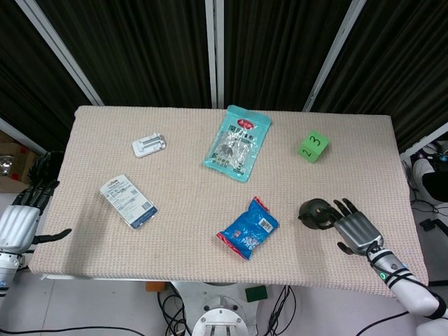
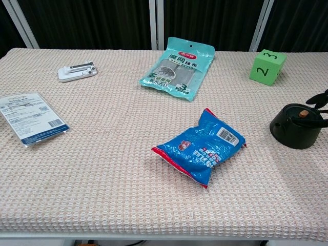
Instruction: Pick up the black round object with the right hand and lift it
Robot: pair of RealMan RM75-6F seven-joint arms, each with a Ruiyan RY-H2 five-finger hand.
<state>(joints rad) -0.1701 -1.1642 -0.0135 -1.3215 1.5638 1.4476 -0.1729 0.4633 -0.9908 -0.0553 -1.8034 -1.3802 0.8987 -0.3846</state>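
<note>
The black round object sits on the table near its right front edge. My right hand lies just right of it with its fingers spread and their tips at the object's top; only some fingertips show at the chest view's right edge. Whether they touch the object I cannot tell, and nothing is gripped. My left hand hangs off the table's left edge, fingers apart and empty.
A blue snack bag lies left of the black object. A green numbered cube stands behind it. A teal pouch, a white clip and a flat white packet lie further left on the woven mat.
</note>
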